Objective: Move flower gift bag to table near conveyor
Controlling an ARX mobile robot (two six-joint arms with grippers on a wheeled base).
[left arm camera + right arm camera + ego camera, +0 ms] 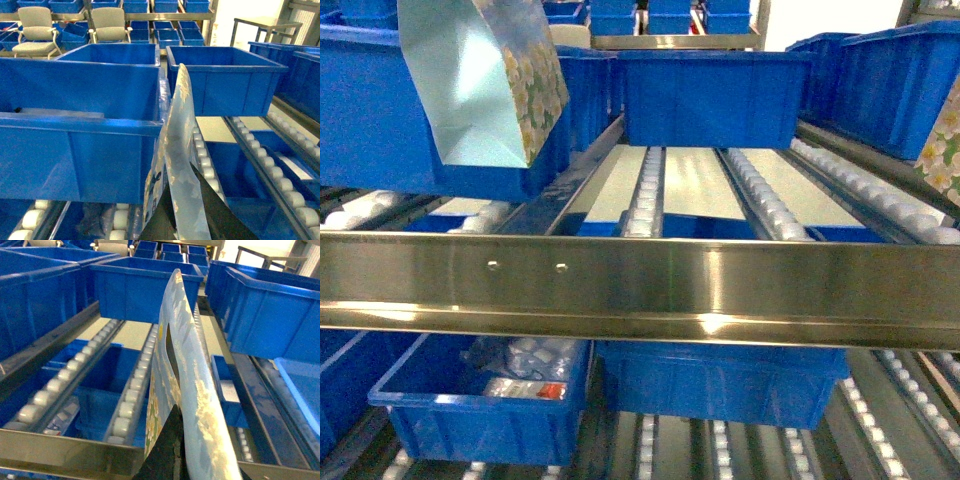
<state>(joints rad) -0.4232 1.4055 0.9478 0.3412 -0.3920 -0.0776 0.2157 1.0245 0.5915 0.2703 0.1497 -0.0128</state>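
Two flower gift bags are up: left fingers (187,220) pinch one (485,75) at far left above a blue bin (380,110), right fingers (175,450) clamp the other (185,380) at the right edge. Both hang in front of the steel rail (640,280); open roller lanes between them.

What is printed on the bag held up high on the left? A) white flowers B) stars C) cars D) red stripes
A: the flower gift bag shows white blossoms on its side panel, hanging in front of a blue bin.
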